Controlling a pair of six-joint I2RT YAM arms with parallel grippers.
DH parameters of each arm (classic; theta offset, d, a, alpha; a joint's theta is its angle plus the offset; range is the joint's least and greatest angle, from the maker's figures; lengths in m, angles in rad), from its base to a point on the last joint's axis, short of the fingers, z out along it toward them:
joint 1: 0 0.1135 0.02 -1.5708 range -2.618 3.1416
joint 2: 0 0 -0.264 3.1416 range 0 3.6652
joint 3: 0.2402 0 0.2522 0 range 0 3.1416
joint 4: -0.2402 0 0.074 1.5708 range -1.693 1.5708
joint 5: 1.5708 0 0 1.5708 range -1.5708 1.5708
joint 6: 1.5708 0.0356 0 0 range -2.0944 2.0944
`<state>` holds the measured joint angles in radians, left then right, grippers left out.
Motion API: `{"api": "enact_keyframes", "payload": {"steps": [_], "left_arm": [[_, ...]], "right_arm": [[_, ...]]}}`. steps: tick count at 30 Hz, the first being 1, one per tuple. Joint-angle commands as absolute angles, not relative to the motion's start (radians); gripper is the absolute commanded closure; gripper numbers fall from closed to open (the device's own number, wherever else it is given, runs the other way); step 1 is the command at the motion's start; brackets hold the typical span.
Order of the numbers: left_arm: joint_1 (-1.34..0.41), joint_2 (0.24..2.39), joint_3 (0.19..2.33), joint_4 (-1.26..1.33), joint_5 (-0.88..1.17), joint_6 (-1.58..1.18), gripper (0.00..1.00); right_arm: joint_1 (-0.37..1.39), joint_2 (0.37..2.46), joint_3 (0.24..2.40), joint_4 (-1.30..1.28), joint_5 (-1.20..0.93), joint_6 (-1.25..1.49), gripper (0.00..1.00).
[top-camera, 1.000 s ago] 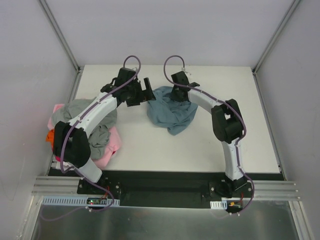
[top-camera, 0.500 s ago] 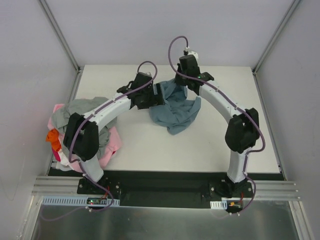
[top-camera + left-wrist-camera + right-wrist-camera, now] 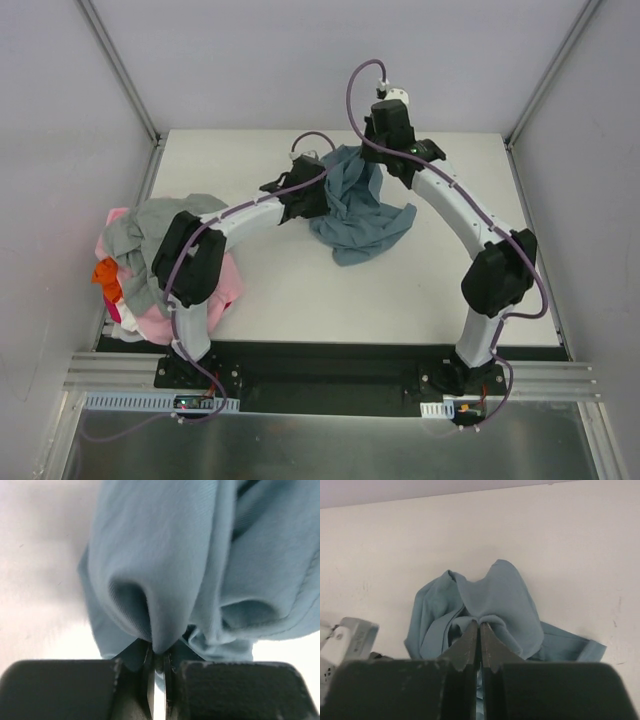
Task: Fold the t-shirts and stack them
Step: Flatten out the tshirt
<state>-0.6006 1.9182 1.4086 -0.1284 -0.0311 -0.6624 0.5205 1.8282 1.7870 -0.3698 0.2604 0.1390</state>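
A crumpled blue t-shirt (image 3: 365,215) lies on the white table (image 3: 300,290), partly lifted at its far edge. My left gripper (image 3: 318,197) is shut on a fold at the shirt's left side; the left wrist view shows that blue t-shirt (image 3: 200,555) pinched between the fingertips (image 3: 148,661). My right gripper (image 3: 378,152) is shut on the cloth's far upper edge and holds it raised; in the right wrist view the blue t-shirt (image 3: 500,605) drapes down from the closed fingertips (image 3: 471,632). A heap of grey, pink and orange t-shirts (image 3: 165,250) sits at the left edge.
The heap of shirts (image 3: 130,290) hangs over the table's left side beside the left arm's base. Grey walls and metal frame posts (image 3: 120,70) enclose the table on the left, back and right.
The left gripper moved right to the blue shirt and shut on its left fold. The right gripper rose and moved toward the back, lifting the shirt's far edge.
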Motion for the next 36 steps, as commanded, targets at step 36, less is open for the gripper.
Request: {"api": "enact_keyframes", "payload": {"steps": [36], "left_arm": [[-0.449, 1.545, 1.662, -0.287, 0.229, -0.475, 1.00]], "right_arm": [[0.480, 1.284, 1.718, -0.641, 0.500, -0.072, 0.99]]}}
